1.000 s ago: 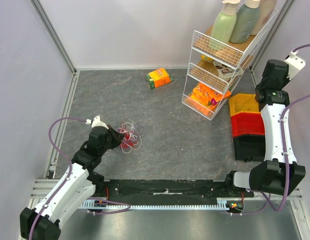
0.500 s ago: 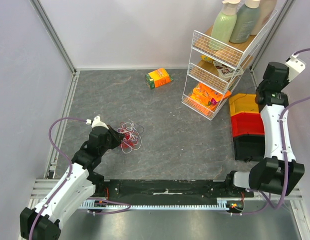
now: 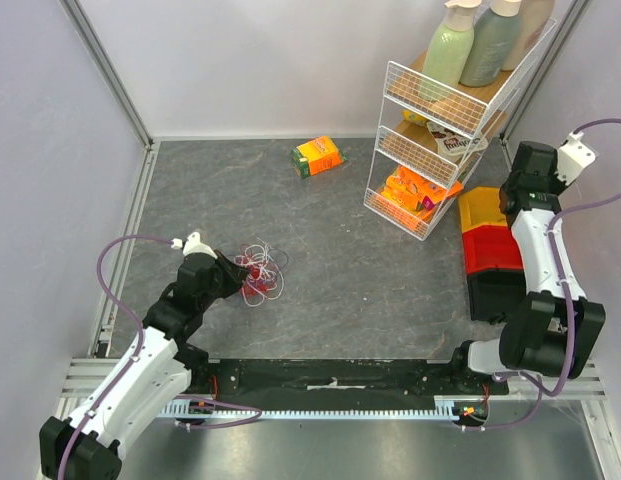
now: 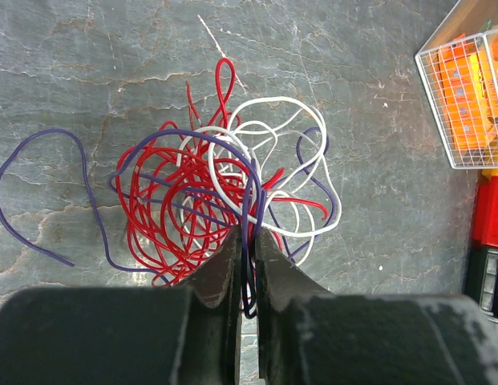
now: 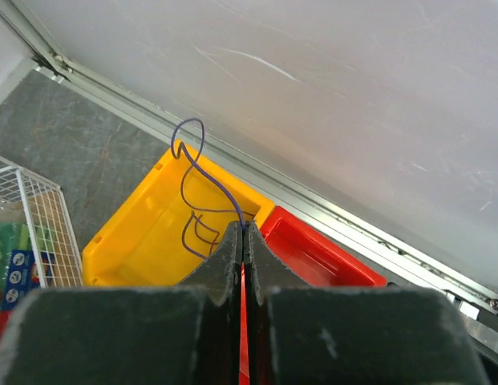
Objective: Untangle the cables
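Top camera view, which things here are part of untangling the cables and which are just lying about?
Job: cable tangle; purple cable in left jaws; separate purple cable in right jaws.
Lying about: orange box; wire rack; bottles; coloured bins (yellow one possibly a drop spot).

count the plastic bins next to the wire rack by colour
yellow bin: 1
red bin: 1
black bin: 1
total: 3

No readable text or numbers, packet (image 3: 451, 143) print too blurred
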Robot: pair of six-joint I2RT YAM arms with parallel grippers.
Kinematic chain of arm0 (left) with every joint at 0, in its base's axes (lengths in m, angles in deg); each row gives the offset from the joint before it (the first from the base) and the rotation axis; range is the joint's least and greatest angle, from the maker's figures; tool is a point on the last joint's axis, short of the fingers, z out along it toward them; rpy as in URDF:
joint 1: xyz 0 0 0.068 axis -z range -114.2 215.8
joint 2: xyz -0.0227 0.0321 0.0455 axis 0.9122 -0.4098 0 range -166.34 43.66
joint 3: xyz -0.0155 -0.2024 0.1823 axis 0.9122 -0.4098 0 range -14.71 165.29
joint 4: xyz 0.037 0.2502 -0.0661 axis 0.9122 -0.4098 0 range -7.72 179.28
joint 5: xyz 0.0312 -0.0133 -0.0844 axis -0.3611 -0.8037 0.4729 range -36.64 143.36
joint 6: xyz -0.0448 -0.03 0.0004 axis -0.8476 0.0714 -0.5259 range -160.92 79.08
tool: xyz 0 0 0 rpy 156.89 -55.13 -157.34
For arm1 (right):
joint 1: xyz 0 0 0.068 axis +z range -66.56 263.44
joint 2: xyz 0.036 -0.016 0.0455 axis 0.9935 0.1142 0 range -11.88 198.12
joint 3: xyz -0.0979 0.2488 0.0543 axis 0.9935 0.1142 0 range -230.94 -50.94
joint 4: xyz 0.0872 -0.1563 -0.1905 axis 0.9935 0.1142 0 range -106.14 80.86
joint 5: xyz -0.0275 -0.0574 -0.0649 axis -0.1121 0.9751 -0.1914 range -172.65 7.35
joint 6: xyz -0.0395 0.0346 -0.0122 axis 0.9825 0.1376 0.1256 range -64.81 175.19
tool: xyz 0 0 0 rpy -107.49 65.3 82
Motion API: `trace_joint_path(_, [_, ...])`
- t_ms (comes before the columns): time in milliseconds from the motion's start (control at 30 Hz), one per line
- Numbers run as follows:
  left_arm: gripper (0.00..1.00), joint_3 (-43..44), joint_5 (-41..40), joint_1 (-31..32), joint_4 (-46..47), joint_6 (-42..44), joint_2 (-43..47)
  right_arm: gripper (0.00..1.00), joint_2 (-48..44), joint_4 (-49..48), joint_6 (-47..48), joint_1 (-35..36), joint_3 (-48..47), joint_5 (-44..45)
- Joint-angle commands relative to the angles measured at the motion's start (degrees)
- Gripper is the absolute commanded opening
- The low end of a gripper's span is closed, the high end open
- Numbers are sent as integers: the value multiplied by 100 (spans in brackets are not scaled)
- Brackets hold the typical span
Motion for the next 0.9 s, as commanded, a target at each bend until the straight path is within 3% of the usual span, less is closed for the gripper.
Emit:
trace_joint_path(0, [8,94,66,2,242,25,101,0,183,-332,-337,-34,163,130])
trace_joint_path(233, [8,33,75,2,277,-28,145,0,376,-586,-1084,-26,1023,-1171])
trace_joint_path(500, [8,33,110,11,250,-2,180,0,1062,-578,-734,-34,902,-1858])
trace_joint_path(567, [8,7,110,2,276,-2,180,17,984,-508,-523,-43,814,-1787])
trace_joint_path(667, [16,6,163,11,312,16,110,56,633,-270,-347,-26,725,-1717])
trace_joint_path(733, [21,33,207,2,329,33,66,77,273,-209,-285,9,822,-1621])
trace_joint_path(867, [25,77,347,11,365,60,-83,83,-386,54,-153,1,963,-1418])
